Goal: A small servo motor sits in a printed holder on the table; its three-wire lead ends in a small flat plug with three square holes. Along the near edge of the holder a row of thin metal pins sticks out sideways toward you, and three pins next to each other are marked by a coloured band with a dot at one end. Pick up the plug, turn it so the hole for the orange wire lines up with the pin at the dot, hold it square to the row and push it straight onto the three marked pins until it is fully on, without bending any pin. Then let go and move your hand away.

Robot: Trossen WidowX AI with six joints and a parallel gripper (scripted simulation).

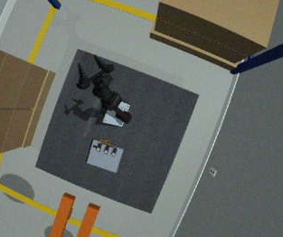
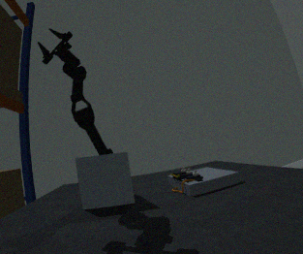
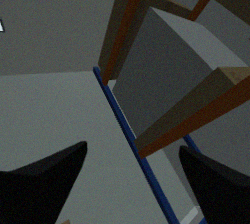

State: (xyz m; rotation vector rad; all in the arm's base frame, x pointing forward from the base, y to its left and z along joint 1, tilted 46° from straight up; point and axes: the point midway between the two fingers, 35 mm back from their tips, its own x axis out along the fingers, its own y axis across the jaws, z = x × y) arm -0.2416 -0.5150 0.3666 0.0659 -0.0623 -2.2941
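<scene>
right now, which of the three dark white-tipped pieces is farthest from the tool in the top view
the rightmost piece; the other two are nearer the tool

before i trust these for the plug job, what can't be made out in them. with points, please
- Plug's three holes: too small in top and exterior.
- Marker dot and band on the holder (image 1: pixel 106 163) (image 2: pixel 214 180): too small and dim in top and exterior.
- Pin straightness: too small in both.
- Gripper (image 1: pixel 88 63) (image 2: pixel 44 37) (image 3: pixel 132 148) finger bases: cut off by the wrist view's edges.
</scene>
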